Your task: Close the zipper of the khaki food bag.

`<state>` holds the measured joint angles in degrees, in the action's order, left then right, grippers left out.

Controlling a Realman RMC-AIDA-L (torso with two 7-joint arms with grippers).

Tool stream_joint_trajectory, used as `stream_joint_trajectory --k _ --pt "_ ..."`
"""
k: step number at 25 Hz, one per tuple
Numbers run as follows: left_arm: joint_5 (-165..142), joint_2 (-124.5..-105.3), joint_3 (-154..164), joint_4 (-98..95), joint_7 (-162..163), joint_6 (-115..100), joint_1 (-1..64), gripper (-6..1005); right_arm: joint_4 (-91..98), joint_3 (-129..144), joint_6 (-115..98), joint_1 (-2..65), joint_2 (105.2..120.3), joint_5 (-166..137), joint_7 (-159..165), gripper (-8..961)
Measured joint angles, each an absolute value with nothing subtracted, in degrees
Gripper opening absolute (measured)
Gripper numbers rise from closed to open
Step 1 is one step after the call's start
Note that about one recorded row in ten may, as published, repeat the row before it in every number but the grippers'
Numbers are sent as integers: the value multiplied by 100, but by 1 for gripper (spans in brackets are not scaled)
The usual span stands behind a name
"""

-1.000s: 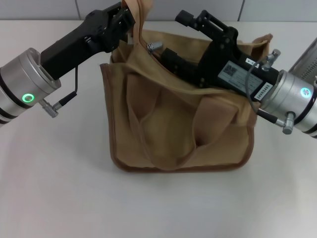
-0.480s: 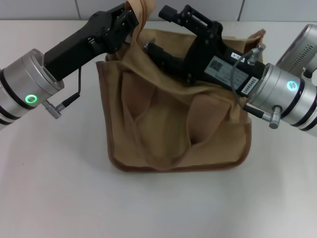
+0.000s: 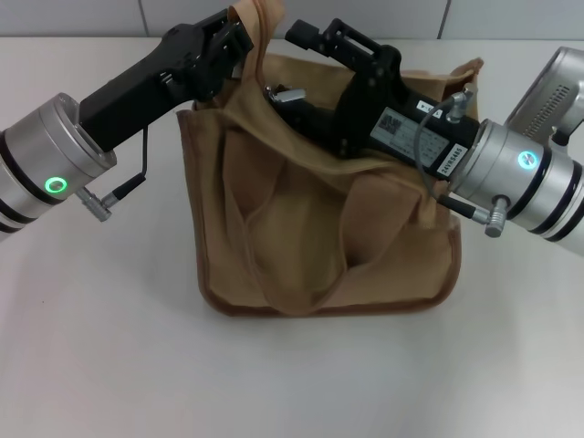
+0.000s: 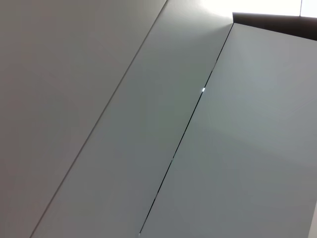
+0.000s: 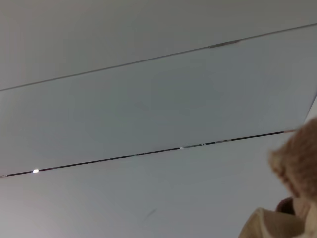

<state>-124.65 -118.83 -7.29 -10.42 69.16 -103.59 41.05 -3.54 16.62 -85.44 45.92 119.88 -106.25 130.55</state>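
Left gripper [image 3: 239, 36] pinches khaki food bag [image 3: 319, 228] (right gripper [image 3: 290, 96] at zipper [image 3: 292, 93])

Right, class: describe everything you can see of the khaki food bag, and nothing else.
The boxy khaki canvas food bag with darker brown edge trim stands upright on the white table. One short fabric handle droops down its front; its top edge is held up at one end by the left hand. The right hand lies across its top beside the small shiny silver zipper pull. How far it is zipped is hidden.
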Motion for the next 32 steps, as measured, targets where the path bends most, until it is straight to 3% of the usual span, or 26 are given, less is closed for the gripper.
stream_joint_trajectory --k 12,18,29,32 --pt "-12462 -11882 -732 -1035 6908 -10363 4072 81 -309 1788 -8507 4619 11988 -10635 12981 740" --pt "-12462 -11882 -764 -1037 6908 -10365 4064 83 -220 2000 -8544 4612 11988 -10635 12981 528" --pt "-12462 -11883 -774 -1037 6908 -10365 4060 88 -102 2026 -8771 4517 11981 -10636 12933 292" --pt "-12463 -11882 -774 -1037 6908 -10362 4060 89 -76 2025 -8781 4509 11979 -10636 12880 148"
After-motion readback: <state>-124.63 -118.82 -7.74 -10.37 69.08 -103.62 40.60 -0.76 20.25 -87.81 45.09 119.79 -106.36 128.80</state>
